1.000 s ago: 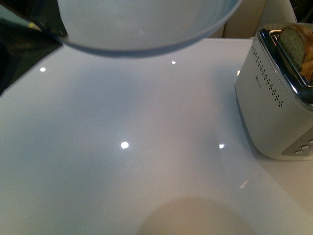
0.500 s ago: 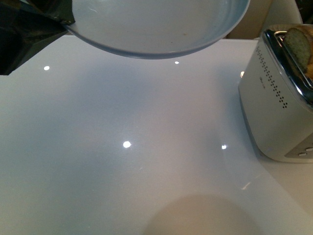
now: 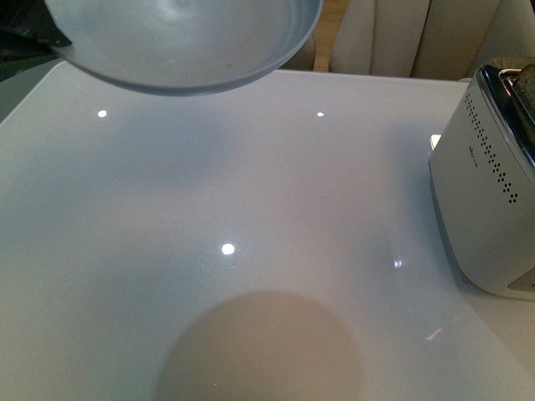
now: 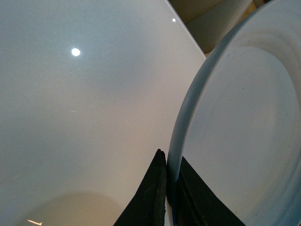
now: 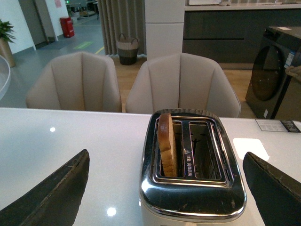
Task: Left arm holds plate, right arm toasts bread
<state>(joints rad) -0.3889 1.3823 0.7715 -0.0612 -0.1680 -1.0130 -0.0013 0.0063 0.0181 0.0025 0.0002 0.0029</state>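
Front view: the plate (image 3: pixel 184 42) is held clear of the white bench (image 3: pixel 251 192), at the upper left of the picture, and casts a soft shadow on the surface below it. Against the frame half a second earlier, the plate shows further left. The toaster (image 3: pixel 493 184) now sits closer to the right edge, and the slice in its slot, plainly seen before, is barely visible. Only a dark corner of the left end effector (image 3: pixel 38 33) appears, at the plate's left rim. Left wrist view: the two black fingers (image 4: pixel 150 197) are closed on the plate's raised rim, one on the underside and one on the inner face. The plate stands steeply tilted beside the bench surface. Right wrist view: the right end effector (image 5: pixel 165 153) is spread wide and grips nothing, its two dark fingers lying to either side of the toaster. The bread (image 5: pixel 165 143) stands upright in one of the toaster's two slots, its upper part above the chrome top. The other slot holds nothing. Two beige chairs (image 5: pixel 178 84) stand behind the bench.
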